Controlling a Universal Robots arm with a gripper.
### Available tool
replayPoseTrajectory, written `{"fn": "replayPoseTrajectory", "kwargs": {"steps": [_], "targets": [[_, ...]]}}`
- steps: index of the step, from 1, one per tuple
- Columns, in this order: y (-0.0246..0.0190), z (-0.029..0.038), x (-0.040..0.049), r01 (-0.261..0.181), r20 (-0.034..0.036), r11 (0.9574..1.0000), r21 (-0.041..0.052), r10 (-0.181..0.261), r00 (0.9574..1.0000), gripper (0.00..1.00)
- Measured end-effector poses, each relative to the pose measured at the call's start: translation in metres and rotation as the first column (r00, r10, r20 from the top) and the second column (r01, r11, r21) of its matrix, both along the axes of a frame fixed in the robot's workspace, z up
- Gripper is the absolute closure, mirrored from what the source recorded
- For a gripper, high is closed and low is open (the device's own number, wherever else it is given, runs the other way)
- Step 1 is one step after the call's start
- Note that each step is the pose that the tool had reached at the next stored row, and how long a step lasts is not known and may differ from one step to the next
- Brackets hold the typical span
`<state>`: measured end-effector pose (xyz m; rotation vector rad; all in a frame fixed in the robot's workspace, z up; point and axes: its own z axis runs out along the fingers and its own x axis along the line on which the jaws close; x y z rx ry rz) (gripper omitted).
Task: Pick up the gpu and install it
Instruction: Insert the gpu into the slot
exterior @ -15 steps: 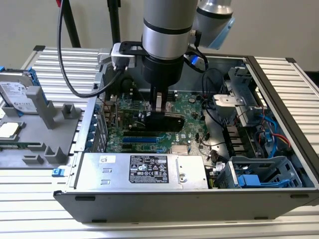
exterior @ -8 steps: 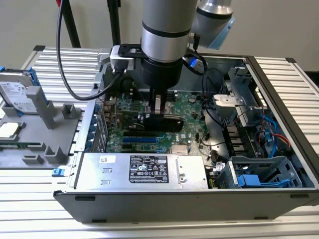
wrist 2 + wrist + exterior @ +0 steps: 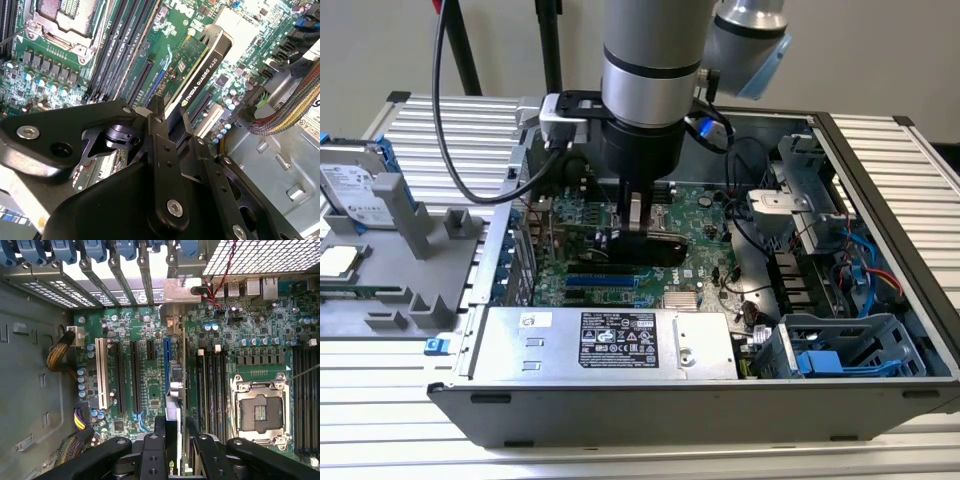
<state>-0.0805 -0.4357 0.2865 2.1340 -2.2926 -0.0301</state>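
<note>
The gpu (image 3: 656, 249) stands on edge low over the green motherboard (image 3: 705, 215) inside the open computer case (image 3: 620, 405). My gripper (image 3: 638, 222) reaches straight down into the case and is shut on the card's upper edge. In the second wrist view the gpu (image 3: 204, 64) shows its black shroud, running away from my gripper (image 3: 173, 121) across the board's slots. In the first wrist view the gpu (image 3: 175, 385) is edge-on beside the blue slot (image 3: 166, 356), with its silver bracket (image 3: 181, 290) at the rear slot openings. I cannot tell whether it is seated.
A silver power supply (image 3: 610, 342) lies along the case's near wall. Blue drive cages (image 3: 840, 355) and cable bundles (image 3: 770, 225) fill the exterior view's right. Outside the case, on the exterior view's left, a hard drive (image 3: 355, 190) rests on a grey fixture (image 3: 420, 240).
</note>
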Motion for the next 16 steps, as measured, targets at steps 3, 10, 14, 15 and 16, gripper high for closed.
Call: {"fn": "replayPoseTrajectory", "kwargs": {"steps": [3, 10, 14, 15, 16], "targets": [[0.0000, 0.0000, -0.0005, 0.000, -0.0001, 1.0000, -0.0001, 0.000, 1.0000, 1.00], [0.0000, 0.0000, -0.0011, 0.000, -0.0001, 1.0000, -0.0001, 0.000, 1.0000, 1.00], [0.0000, 0.0000, -0.0014, 0.000, -0.0001, 1.0000, -0.0001, 0.000, 1.0000, 1.00], [-0.0001, -0.0001, -0.0015, 0.000, -0.0001, 1.0000, -0.0002, 0.000, 1.0000, 1.00], [-0.0001, -0.0007, -0.0015, 0.000, 0.0001, 1.0000, 0.0002, 0.000, 1.0000, 1.00]]}}
